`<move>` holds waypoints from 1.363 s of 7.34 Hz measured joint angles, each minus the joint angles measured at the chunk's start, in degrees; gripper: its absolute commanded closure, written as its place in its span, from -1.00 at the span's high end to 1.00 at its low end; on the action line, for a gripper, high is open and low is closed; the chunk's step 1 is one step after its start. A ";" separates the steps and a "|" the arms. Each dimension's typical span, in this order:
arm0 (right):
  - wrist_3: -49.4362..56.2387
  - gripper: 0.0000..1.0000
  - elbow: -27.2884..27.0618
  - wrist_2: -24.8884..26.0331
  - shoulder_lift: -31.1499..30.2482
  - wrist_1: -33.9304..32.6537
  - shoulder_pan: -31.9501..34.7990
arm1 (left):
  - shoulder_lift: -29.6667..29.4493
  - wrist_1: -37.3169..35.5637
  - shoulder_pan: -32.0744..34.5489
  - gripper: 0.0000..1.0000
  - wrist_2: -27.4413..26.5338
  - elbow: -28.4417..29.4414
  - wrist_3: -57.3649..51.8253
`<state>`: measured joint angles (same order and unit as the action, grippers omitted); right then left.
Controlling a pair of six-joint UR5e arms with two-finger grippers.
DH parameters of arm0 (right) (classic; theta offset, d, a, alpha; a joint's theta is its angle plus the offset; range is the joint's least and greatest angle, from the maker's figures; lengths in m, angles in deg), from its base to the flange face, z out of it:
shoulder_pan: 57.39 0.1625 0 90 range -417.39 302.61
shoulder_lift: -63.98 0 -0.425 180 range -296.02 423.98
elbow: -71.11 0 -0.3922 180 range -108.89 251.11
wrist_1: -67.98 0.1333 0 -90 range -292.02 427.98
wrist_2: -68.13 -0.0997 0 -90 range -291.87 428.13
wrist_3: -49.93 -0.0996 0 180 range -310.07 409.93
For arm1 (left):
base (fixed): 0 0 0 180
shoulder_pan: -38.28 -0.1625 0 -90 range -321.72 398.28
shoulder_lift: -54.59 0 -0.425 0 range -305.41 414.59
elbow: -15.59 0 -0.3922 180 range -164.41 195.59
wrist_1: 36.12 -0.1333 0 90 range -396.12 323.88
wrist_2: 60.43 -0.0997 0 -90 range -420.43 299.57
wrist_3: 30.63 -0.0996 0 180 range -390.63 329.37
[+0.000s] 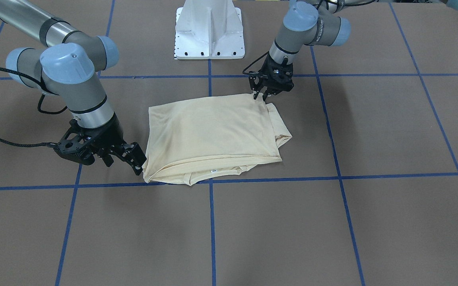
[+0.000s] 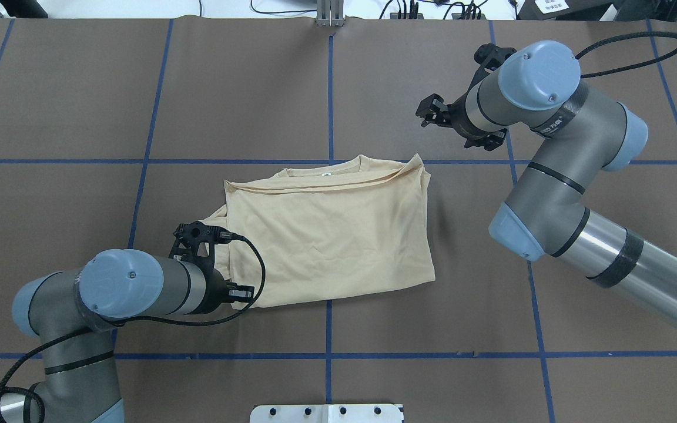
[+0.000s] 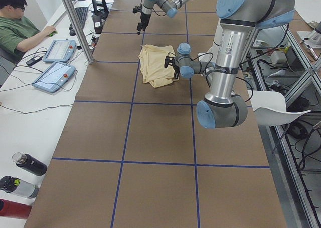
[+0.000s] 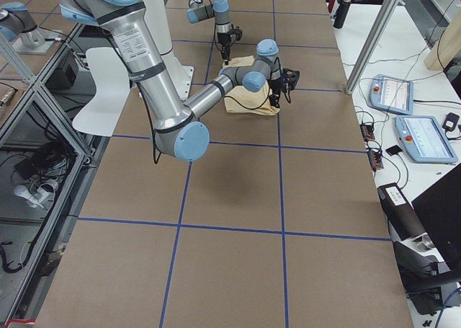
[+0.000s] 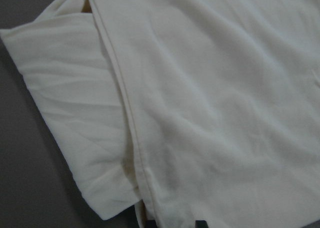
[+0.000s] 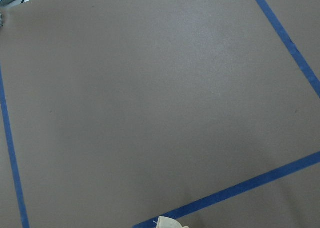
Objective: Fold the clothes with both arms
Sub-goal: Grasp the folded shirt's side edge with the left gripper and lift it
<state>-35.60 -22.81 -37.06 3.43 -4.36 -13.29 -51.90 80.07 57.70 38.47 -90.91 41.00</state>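
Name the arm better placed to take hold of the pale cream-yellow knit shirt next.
Probably left. The left gripper is down at the cream-yellow shirt's corner. The right gripper hangs open, clear of it, its wrist view nearly all bare brown table.

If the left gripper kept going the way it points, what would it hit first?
Probably the shirt: the left gripper points down at its corner, with the table just beneath the cloth.

Bare table (image 2: pixel 244 88) lies open in the overhead view's upper left; the folded shirt (image 2: pixel 327 235), left arm (image 2: pixel 133 288) and right arm (image 2: pixel 550 176) block the middle band.
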 measured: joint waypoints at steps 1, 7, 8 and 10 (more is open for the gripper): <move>0.01 1.00 0.00 0.04 0.00 0.00 -0.07 | 0.02 -0.02 -0.20 -1.00 -0.03 0.02 -0.02; 0.10 1.00 0.30 0.43 0.06 0.00 -0.69 | 0.39 -0.85 7.83 -1.00 -0.40 3.01 -12.75; 0.12 1.00 0.34 0.61 0.08 0.00 -0.91 | -2.49 -0.87 12.08 -1.00 -0.43 7.87 -17.87; 0.12 1.00 0.45 1.07 0.23 0.04 -1.28 | -12.89 -0.74 20.77 -1.00 -0.44 22.09 -26.97</move>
<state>-35.47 -22.36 -35.98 3.65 -4.32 -14.57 -64.79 79.33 78.47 38.03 -68.82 14.03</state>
